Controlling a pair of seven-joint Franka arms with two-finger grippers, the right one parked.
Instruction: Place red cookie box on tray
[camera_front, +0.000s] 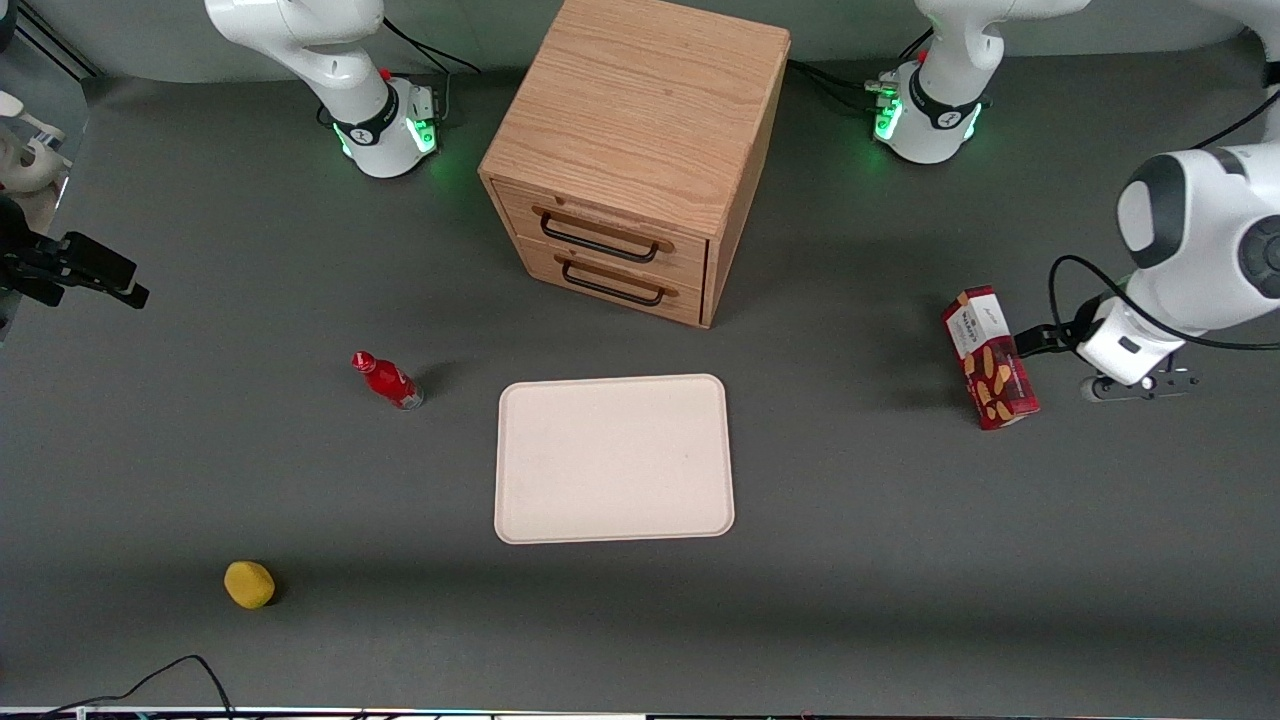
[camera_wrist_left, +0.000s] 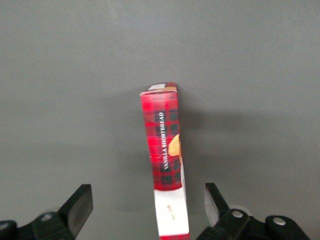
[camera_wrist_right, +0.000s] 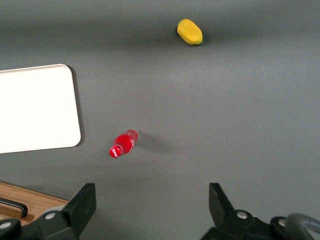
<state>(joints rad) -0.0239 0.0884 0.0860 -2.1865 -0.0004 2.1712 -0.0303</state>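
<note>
My gripper (camera_wrist_left: 145, 207) is open, and its two black fingers (camera_wrist_left: 80, 205) stand wide apart with the red cookie box (camera_wrist_left: 165, 150) between them, touching neither one. In the front view my gripper (camera_front: 1040, 340) is just beside the box (camera_front: 988, 357), at its upper part, toward my arm's end of the table.

The box lies on the grey table (camera_front: 200, 450) on its long narrow side. It is a long narrow carton of thin cardboard with a red plaid print, a white panel and pictures of tan cookies. I judge it is light and rather stiff, but the walls can bend in if I press too hard, and the cookies inside are fragile. The printed surface looks smooth, so it may slip. It is best to take it on the two broad faces, near the upper part, with moderate force, because a box on its narrow side tips easily.

The tray (camera_front: 520, 520) lies well apart from my gripper, toward the middle of the table, flat, cream-white, with rounded corners and a low rim. It looks like hard smooth plastic, so the box may slide on it
</note>
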